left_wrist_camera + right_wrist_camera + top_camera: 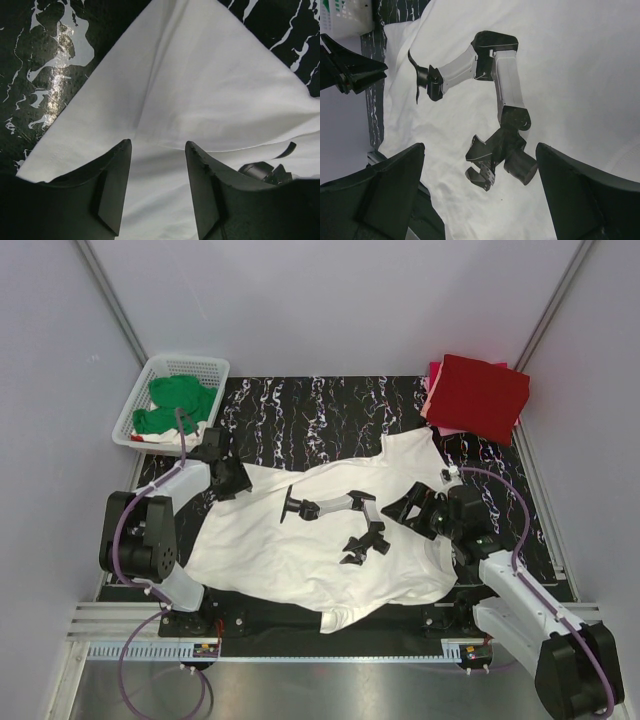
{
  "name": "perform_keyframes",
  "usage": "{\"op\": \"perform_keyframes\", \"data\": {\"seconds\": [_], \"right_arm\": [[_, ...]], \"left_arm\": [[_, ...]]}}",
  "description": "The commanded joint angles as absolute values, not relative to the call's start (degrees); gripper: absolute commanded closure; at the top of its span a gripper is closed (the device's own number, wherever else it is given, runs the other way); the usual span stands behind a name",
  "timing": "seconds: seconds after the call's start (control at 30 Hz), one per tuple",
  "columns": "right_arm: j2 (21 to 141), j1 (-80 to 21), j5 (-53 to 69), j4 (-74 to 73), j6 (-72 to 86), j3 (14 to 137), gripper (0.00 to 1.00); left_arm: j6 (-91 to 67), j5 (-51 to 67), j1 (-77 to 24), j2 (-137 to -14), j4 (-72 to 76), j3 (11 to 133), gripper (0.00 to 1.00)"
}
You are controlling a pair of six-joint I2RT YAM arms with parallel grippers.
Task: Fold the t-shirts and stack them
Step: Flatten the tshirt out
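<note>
Counter (330, 405): black, with white marbling; carries everything listed below

White t-shirt (270, 550): lies spread out and chest-up across the near half of the counter, between the two arms; loosely creased, not folded; one sleeve reaches toward the far right, and a flap of cloth hangs over the near edge

Basket (205, 365): white plastic lattice, at the far left corner of the counter, well apart from the stack on the right

Red t-shirt (478, 395): folded, at the far right corner, on top of the stack

Pink t-shirt (433, 380): under the red one; only its left edge shows

Green t-shirt (180, 400): crumpled inside the basket

Robot-arm print (340, 520): black and grey, facing up at the middle of the white t-shirt's chest; also clear in the right wrist view (505, 85)

Right end effector (415, 510): over the right side of the white t-shirt, just beside the print; fingers spread wide, nothing between them but the cloth below (480, 147)

Left end effector (232, 482): at the far left corner of the white t-shirt, near the basket; fingers parted over the cloth's edge, gripping nothing (157, 150)
</note>
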State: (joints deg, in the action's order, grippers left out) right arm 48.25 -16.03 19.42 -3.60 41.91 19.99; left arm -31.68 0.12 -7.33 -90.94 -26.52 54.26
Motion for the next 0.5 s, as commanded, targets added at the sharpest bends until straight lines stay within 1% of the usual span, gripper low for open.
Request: {"op": "perform_keyframes", "data": {"seconds": [0.0,0.07,0.2,0.47], "right_arm": [[48.8,-16.3,20.5,1.4,42.3,20.0,0.00],[49.0,-16.3,20.5,1.6,42.3,20.0,0.00],[49.7,-16.3,20.5,1.8,42.3,20.1,0.00],[51.0,-16.4,20.6,2.2,42.3,20.4,0.00]], "left_arm": [[-32.4,-2.8,-7.4,-91.3,-22.6,53.4,0.46],[-32.9,-2.8,-7.4,-91.7,-21.9,52.6,0.43],[-33.1,-2.7,-7.5,-92.5,-19.9,51.3,0.43],[-33.5,-2.1,-7.7,-93.0,-18.6,51.1,0.50]]}}
